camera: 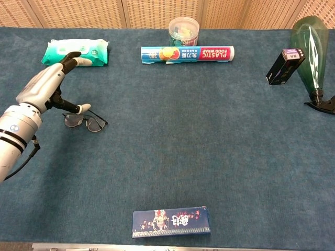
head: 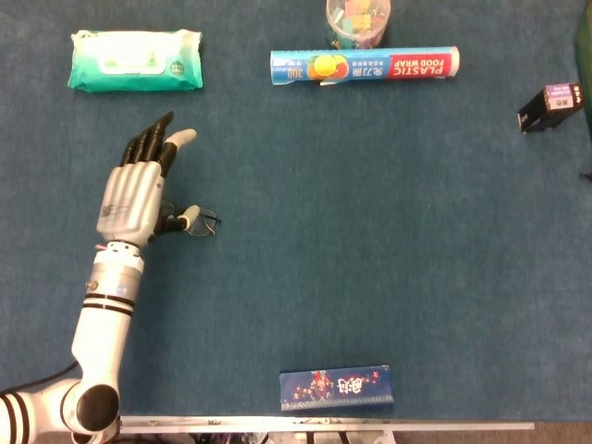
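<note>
Chest view shows thin dark-framed glasses (camera: 86, 122) lying flat on the desk (camera: 209, 136) beneath the spread left robot hand (camera: 48, 86).

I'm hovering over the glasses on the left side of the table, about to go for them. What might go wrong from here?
1. The thin wire-framed glasses lie flat on the blue cloth table; the left robot hand has open, extended fingers, so a pinch may slip off the frame.
2. The thumb is still well above the frame; pressing down could bend it or smear a lens.
3. In the head view the left robot hand hides part of the glasses, so alignment is hard to judge.
</note>
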### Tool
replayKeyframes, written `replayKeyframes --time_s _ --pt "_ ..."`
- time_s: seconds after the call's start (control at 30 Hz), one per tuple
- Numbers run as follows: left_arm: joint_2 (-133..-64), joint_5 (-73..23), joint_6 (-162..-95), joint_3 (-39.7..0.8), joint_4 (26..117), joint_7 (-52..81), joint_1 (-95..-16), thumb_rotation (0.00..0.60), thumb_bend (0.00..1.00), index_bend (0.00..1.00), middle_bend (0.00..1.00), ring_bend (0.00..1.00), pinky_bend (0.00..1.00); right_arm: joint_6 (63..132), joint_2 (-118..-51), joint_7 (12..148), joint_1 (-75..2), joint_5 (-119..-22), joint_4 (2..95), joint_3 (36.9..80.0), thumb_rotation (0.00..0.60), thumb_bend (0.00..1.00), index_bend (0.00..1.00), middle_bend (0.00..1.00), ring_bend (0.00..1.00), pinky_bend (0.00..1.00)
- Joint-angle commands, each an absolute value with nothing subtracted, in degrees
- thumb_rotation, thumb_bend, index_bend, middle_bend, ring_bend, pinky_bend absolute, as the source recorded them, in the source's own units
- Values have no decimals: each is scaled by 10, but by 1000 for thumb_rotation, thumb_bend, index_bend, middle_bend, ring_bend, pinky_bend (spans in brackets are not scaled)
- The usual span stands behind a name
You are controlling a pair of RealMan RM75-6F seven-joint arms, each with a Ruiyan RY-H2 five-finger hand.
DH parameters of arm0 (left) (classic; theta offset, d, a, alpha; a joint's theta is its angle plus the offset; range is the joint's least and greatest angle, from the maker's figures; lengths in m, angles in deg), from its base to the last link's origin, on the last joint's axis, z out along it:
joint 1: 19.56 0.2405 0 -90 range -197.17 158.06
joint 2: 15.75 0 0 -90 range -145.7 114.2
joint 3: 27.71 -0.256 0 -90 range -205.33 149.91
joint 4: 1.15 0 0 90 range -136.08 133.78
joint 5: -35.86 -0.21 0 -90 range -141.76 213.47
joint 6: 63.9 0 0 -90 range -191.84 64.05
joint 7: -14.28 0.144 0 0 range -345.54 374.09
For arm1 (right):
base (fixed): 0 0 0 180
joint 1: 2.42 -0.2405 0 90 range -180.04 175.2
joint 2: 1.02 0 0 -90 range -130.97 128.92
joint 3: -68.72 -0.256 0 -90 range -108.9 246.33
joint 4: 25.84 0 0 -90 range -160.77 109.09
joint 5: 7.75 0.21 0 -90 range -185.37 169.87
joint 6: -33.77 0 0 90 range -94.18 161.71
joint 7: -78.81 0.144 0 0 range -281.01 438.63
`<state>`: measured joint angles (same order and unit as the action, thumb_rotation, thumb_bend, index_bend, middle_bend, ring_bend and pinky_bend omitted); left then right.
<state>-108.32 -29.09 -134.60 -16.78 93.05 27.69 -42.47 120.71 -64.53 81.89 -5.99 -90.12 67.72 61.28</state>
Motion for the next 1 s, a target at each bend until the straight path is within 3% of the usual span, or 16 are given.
replayKeyframes --time_s 0.03,1.0 --pt "-1089 -270 -1334 -160 909 273 -429 600 197 152 0 0 63 1207 -645 818 -60 -901 678 613 600 40 146 208 214 448" --pt "-1127 -211 -1274 -158 801 246 -443 600 197 152 0 0 64 1204 -646 805 -63 -898 683 612 600 40 146 208 214 448"
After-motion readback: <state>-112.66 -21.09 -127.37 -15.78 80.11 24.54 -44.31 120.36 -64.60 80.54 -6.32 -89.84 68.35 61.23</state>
